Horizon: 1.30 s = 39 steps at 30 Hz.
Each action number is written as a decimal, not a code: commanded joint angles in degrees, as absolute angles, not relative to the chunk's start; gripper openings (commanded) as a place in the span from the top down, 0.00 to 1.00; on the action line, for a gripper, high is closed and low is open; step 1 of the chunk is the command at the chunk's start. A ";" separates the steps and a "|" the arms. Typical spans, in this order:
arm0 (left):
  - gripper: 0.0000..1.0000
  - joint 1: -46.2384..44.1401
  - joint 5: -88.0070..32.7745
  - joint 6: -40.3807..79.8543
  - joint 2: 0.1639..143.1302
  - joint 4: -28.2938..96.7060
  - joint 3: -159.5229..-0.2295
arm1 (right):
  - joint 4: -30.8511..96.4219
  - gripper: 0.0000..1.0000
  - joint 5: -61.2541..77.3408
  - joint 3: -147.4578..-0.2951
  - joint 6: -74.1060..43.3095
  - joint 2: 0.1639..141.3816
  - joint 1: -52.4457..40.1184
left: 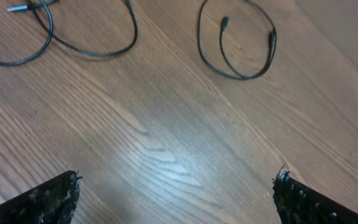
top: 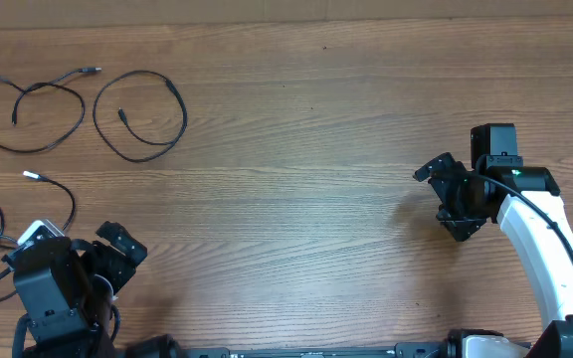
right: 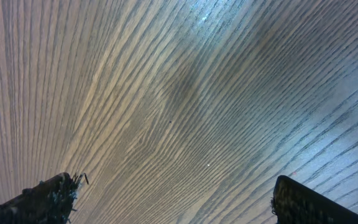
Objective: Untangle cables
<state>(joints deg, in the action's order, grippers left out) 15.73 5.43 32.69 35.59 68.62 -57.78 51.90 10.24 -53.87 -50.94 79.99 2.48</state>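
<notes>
I judge untangling done: the cables (left: 240,78) lie as separate loops near the tabletop's (top: 296,149) far-left corner, my left end effector (left: 178,180) and right end effector (right: 176,183) gape empty, so next I'd just retract.

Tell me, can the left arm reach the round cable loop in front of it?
Probably yes. The left gripper is open, the cable loop lies ahead of it, and only bare table shows between them.
</notes>
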 commanded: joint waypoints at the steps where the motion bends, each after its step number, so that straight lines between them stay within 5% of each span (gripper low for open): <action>1: 0.00 15.22 4.45 33.41 35.64 69.23 -57.34 | 51.72 0.00 9.89 -53.60 -50.54 79.31 2.26; 14: 0.00 13.69 4.45 33.41 33.71 69.19 -57.36 | 51.72 0.00 9.89 -53.63 -50.54 79.31 2.26; 21: 0.00 5.89 4.43 33.41 24.97 69.21 -57.34 | 51.72 0.00 9.87 -53.63 -50.54 79.31 2.26; 39: 0.00 3.01 4.43 33.41 5.34 69.23 -57.34 | 51.72 0.00 9.89 -53.63 -50.54 79.31 2.26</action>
